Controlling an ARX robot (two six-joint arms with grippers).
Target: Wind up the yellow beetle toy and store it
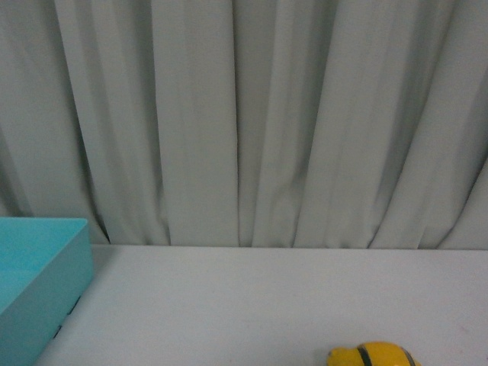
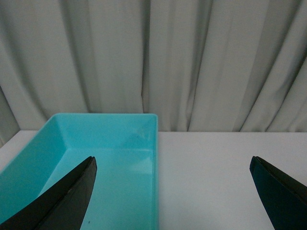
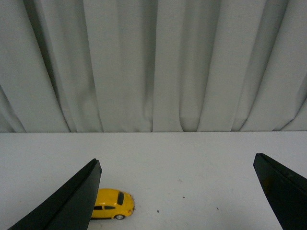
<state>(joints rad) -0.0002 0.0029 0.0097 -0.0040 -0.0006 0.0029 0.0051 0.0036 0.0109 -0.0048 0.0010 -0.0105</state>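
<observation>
Yellow, rounded and on free wheels, the toy (image 1: 374, 355) is sitting at the table's (image 1: 267, 297) near edge, right of centre. The right gripper (image 3: 176, 158) is hovering near it, spread wide and empty, with the toy lying off by one finger, not between the two. A skewed close is risking a nudge that rolls it away, or a slip off the slick roof. Further on, the left gripper (image 2: 172, 160) is gaping empty by the teal bin (image 2: 156, 158) at the left edge, well apart from the toy. A curtain (image 1: 244, 114) is hanging behind.
</observation>
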